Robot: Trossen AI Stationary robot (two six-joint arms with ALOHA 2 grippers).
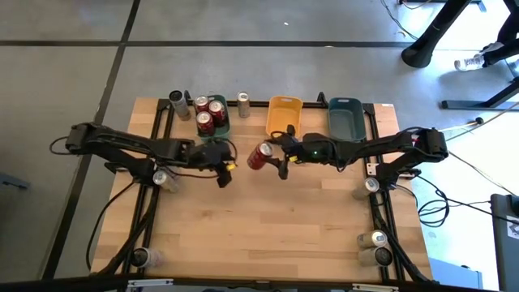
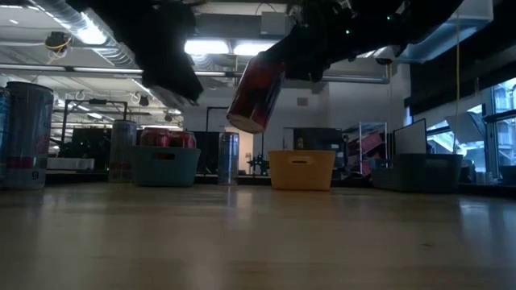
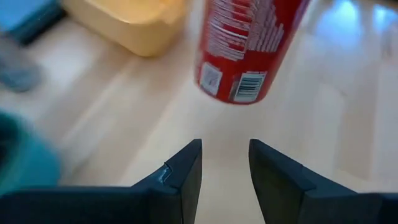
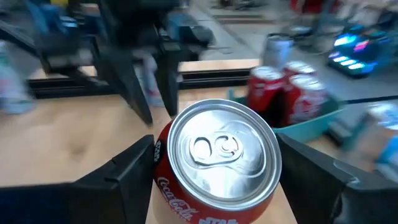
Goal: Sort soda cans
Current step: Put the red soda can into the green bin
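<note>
A red soda can (image 1: 260, 156) hangs in the air over the table's middle, shut in my right gripper (image 1: 272, 156), which reaches in from the right. My left gripper (image 1: 223, 169) is open and empty just left of the can, which shows ahead of its fingertips (image 3: 225, 174) in the left wrist view. Three red cans (image 1: 210, 112) stand in the teal tray (image 1: 219, 130) at the far edge. Beside the teal tray stand a dark can (image 1: 177, 104) and a silver can (image 1: 242, 100). The yellow tray (image 1: 284, 116) and the grey-blue tray (image 1: 345, 116) hold no cans. My right gripper (image 4: 217, 171) pinches the red can by its side wall (image 4: 163, 177), one finger (image 4: 124, 171) on each flank, near the end with the silver top (image 4: 224, 152). The fingers lie at a slant across the can, coming level from the table's right. The can (image 2: 256, 89) is lifted clear and tilted, its base lowest.
More cans stand near the table's edges: one on the left (image 1: 162, 177), one at the near left corner (image 1: 142, 257), one on the right (image 1: 371, 185), and a pair near the right front (image 1: 377, 240). Bare wood (image 1: 276, 219) lies in front of both grippers.
</note>
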